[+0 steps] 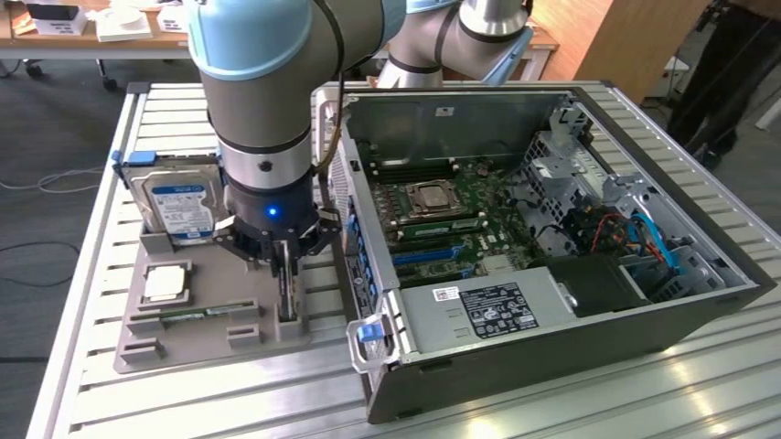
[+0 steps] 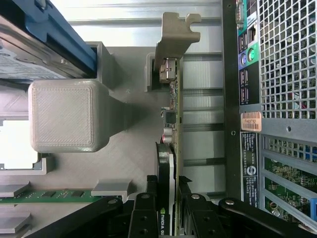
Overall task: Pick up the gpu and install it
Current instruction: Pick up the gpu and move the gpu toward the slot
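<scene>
Black fingers (image 2: 146,210) of the tool (image 2: 167,198) squeeze the gpu (image 2: 166,163) from both sides, and the gpu stands on its thin edge in the gray holder (image 2: 124,163), just beside the computer case (image 1: 550,274). If the squeeze is weak or crooked, the gpu could slip, tip over, or catch on the holder and bend.

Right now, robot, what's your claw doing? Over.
Claw shut on the gpu, top edge. Gpu upright in grey holder, not yet lifted. Computer case close beside, open side up.
</scene>
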Controlling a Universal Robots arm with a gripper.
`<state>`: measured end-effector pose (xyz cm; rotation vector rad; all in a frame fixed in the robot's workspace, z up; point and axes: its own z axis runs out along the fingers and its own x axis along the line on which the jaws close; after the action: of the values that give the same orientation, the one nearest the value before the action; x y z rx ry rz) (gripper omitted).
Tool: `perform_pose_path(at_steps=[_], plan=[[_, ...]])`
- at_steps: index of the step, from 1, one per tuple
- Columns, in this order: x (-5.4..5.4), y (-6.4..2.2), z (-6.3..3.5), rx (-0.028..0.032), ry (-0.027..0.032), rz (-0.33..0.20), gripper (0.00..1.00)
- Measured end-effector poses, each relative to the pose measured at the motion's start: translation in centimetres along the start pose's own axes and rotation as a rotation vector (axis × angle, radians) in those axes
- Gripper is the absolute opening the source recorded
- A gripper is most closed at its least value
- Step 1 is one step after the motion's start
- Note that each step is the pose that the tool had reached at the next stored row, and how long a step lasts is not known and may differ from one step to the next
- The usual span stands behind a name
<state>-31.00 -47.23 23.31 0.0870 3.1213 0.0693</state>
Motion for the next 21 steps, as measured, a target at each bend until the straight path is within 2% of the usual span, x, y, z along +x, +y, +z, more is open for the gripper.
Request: perform_pose_path(at_steps=[3,5,21], plan=[[0.0,0.01,-0.3,0.0,0.0001,0.0,0.27],[0.0,0.04,-0.92,0.0,0.0001,0.0,0.27],[-0.1,0.37,-8.17,-0.0001,0.0001,0.0,0.27]])
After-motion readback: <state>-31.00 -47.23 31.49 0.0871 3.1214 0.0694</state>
